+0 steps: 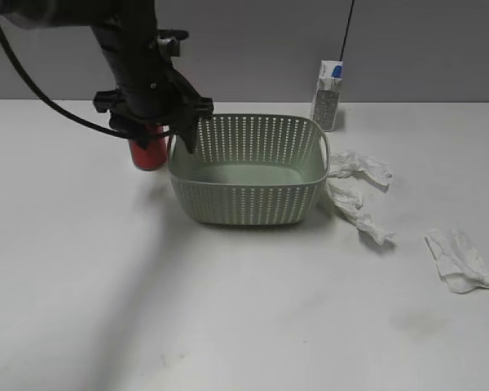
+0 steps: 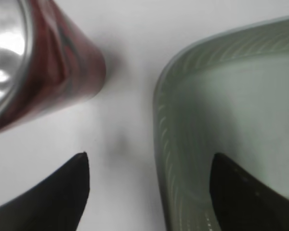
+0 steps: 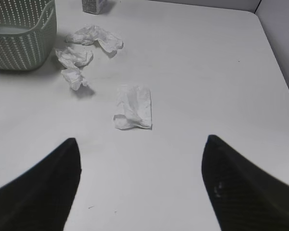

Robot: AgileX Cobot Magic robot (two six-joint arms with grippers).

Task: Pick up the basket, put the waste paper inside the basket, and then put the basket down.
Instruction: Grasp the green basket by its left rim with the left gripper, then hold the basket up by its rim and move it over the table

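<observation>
The sage-green slotted basket (image 1: 248, 191) stands on the white table, empty inside. My left gripper (image 1: 182, 134) is open and straddles the basket's left rim (image 2: 161, 144), one finger outside, one inside. Three white waste paper wads lie right of the basket: one (image 1: 360, 165) by its far right corner, one (image 1: 357, 210) in front of that, one (image 1: 460, 261) farther right. The right wrist view shows them too (image 3: 94, 37), (image 3: 74, 65), (image 3: 133, 107). My right gripper (image 3: 140, 159) is open and empty above bare table, short of the nearest wad; it is out of the exterior view.
A red can (image 1: 148, 153) stands just left of the basket, close to my left gripper, and fills the upper left of the left wrist view (image 2: 43, 72). A white-and-blue carton (image 1: 327, 95) stands behind the basket's right corner. A grey wall runs along the back.
</observation>
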